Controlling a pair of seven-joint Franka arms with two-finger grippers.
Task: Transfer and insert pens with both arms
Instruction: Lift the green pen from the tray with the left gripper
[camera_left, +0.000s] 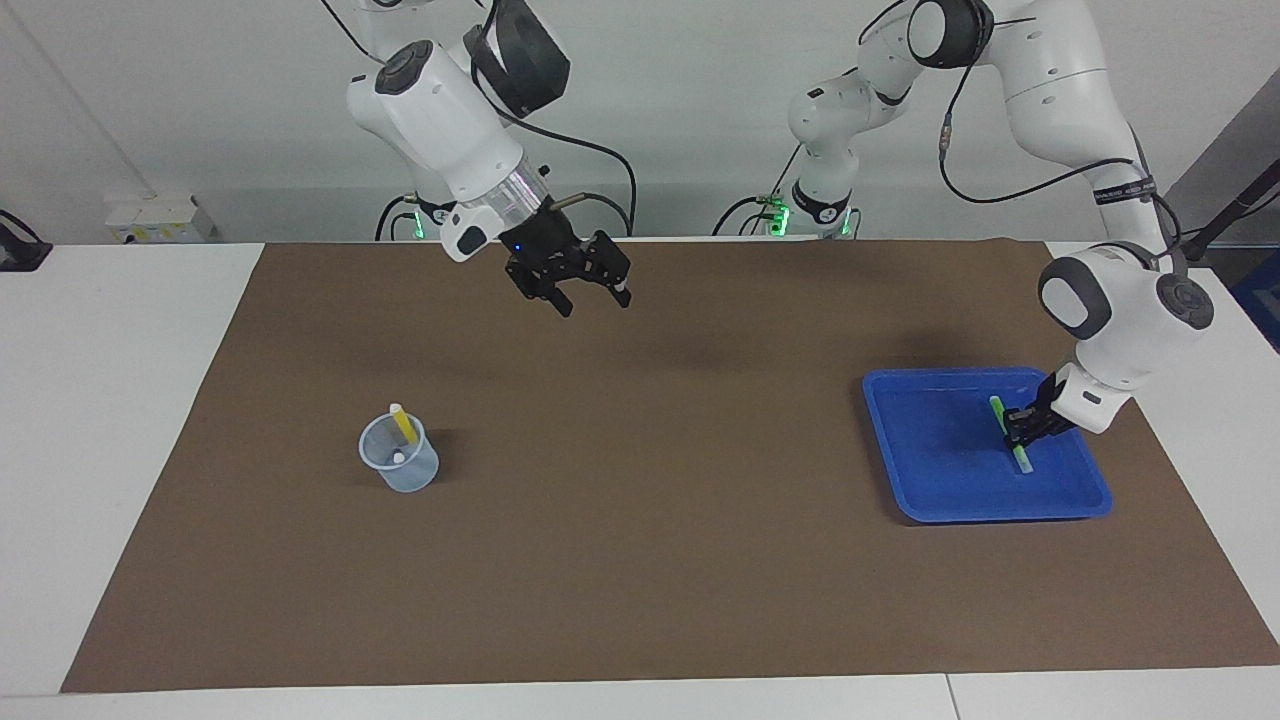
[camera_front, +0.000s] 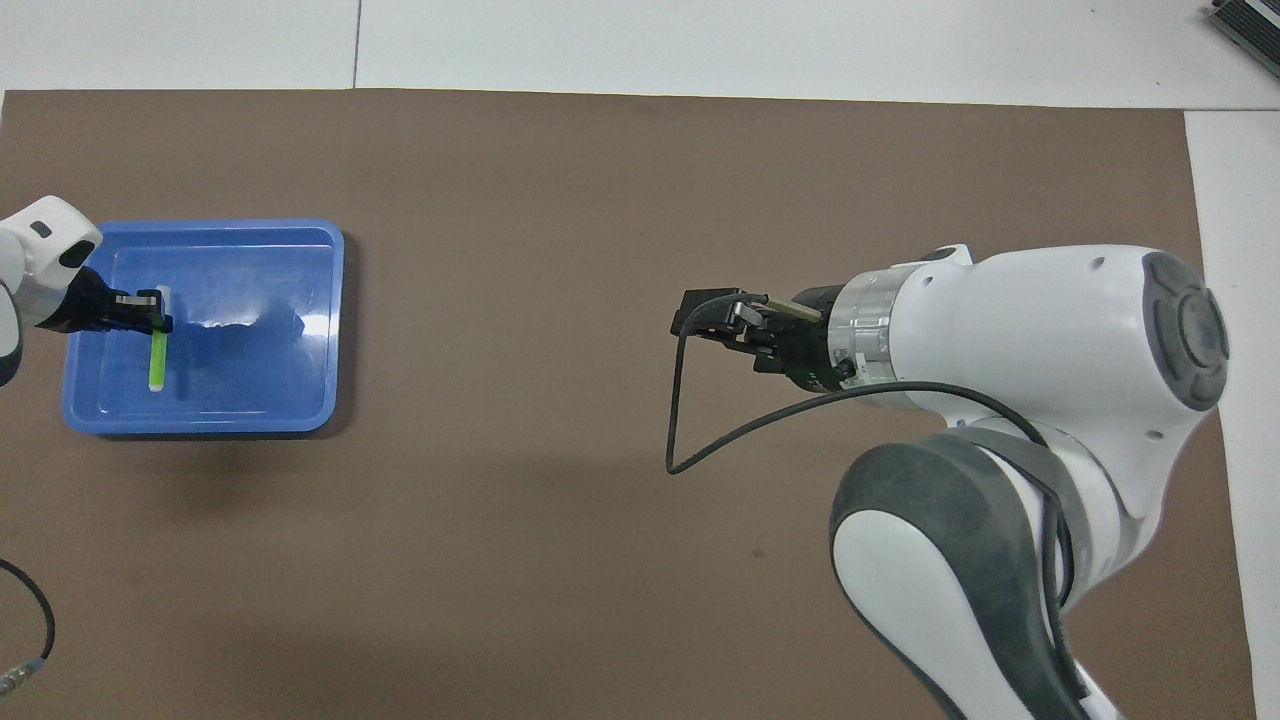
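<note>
Green pen (camera_left: 1008, 434) in blue tray (camera_left: 930, 480) — yellow pen (camera_left: 402, 424) in cup (camera_left: 400, 468).

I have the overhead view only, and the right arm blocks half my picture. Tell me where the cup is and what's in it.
Observer: The clear cup stands on the brown mat toward the right arm's end of the table, with the yellow pen leaning in it.
Operator: Report the right claw's height.
Observer: The right claw hangs open and empty, well above bare mat, not over the cup.
Operator: Check how low the left claw is.
Observer: The left claw is down inside the blue tray, holding the green pen.
</note>
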